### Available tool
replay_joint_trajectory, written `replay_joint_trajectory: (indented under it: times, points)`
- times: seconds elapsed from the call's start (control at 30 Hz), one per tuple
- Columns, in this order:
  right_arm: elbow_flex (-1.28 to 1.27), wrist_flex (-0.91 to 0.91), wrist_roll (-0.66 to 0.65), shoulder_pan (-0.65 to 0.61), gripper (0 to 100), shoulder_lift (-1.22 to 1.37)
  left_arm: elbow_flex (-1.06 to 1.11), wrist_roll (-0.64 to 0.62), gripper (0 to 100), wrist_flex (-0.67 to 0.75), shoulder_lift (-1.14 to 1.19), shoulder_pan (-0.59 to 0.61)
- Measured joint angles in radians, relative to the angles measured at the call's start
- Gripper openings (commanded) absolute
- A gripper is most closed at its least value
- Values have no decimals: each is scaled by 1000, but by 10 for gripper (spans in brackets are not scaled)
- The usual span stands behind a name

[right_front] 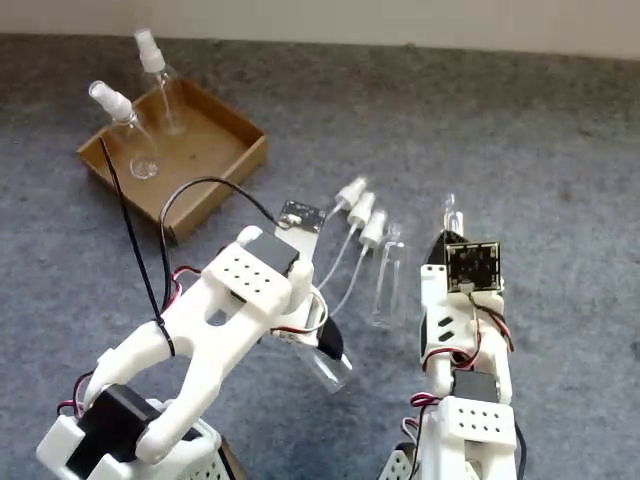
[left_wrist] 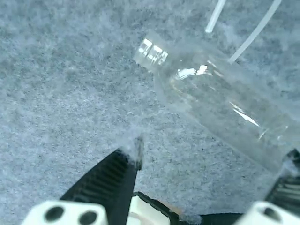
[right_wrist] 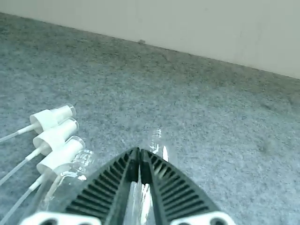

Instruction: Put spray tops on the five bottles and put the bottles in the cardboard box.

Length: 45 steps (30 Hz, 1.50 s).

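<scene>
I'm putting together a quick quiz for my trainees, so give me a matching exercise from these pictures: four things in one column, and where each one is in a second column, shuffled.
Things:
1. capped bottles
2. spray tops
3. left arm's bottle
4. right arm's bottle

Places:
A. close to shut jaws
B. lying between open jaws
C. standing in the cardboard box
D. lying in a row on the carpet

Pairs: 1-C, 2-D, 3-B, 4-A.
</scene>
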State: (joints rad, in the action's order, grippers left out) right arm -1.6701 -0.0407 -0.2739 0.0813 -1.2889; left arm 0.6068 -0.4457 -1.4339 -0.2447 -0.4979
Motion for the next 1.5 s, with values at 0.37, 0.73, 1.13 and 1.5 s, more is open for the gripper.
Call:
replay_joint_trajectory:
  times: [0.37,0.73,1.13,1.5]
  points:
    - [0,0,0,0,4,0,103,-216,386,222,0,2]
    - [0,0,0,0,4,0,137,-244,154,287,0,3]
    - [0,0,0,0,4,0,190,-224,141,410,-3,-11]
    - [0,0,0,0,4,0,138,221,141,440,0,302]
